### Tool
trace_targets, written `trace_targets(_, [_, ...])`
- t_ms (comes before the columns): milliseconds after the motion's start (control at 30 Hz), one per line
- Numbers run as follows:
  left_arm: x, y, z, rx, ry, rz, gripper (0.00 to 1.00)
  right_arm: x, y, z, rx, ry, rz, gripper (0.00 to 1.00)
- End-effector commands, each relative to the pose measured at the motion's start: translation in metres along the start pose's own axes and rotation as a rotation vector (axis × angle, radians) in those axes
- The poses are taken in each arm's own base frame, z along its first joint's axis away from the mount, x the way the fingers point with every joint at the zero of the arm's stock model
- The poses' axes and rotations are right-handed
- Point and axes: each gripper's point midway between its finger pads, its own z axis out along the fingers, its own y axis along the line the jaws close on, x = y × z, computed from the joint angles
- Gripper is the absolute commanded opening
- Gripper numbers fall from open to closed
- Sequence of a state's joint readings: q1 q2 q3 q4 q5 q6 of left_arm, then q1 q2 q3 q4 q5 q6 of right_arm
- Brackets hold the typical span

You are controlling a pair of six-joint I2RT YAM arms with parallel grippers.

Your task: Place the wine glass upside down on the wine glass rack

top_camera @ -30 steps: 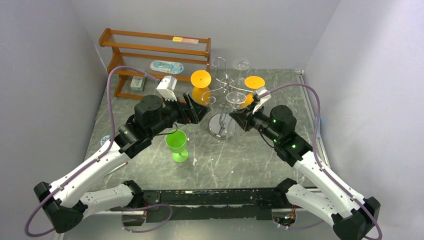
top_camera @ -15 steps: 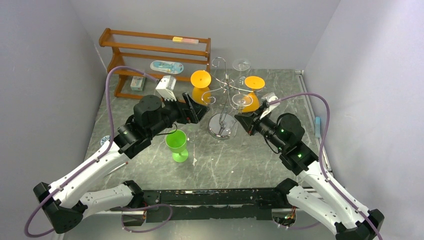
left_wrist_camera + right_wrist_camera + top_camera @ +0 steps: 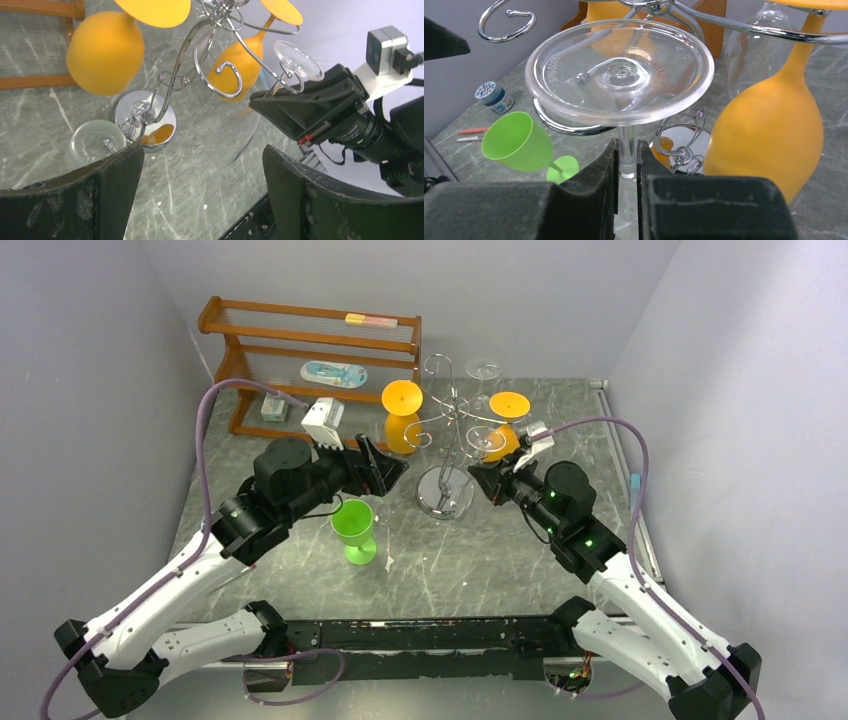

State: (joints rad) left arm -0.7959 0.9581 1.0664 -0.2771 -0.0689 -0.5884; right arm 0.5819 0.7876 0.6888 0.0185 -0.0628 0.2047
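Right claw [image 3: 627, 152] is clamped on the upside-down wine glass [image 3: 619, 75], its foot over 1 wine glass rack [image 3: 438, 498] curl. Left claw [image 3: 200, 162] is apart. Only letting go seems left.

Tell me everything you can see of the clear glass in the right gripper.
The clear wine glass looks like transparent plastic, with moulded lettering on its round foot. It is upside down, foot uppermost and roughly level; its bowl hangs below, only faintly visible. The right gripper is shut on its thin stem just under the foot. A curled chrome arm of the wine glass rack curves beneath the foot's rim; contact is unclear.
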Motion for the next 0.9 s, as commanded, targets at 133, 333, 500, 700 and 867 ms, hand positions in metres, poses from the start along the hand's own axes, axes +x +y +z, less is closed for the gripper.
trace_targets(133, [0.032,0.019,-0.038,-0.027,0.132,0.125,0.93,-0.004,-0.007,-0.002,0.047,-0.014,0.045,0.33])
trace_targets(333, [0.061,0.039,-0.057,-0.079,0.260,0.175,0.93,-0.010,-0.006,-0.023,0.067,-0.001,0.070,0.47])
trace_targets(500, [0.078,0.050,-0.062,-0.114,0.344,0.185,0.89,-0.010,-0.006,-0.044,0.097,0.034,0.113,0.49])
trace_targets(700, [0.107,0.076,-0.061,-0.225,0.478,0.202,0.76,-0.006,-0.007,-0.077,0.154,0.062,0.237,0.49])
trace_targets(867, [0.126,0.086,-0.044,-0.257,0.534,0.212,0.65,-0.004,-0.003,-0.092,0.161,0.082,0.318,0.50])
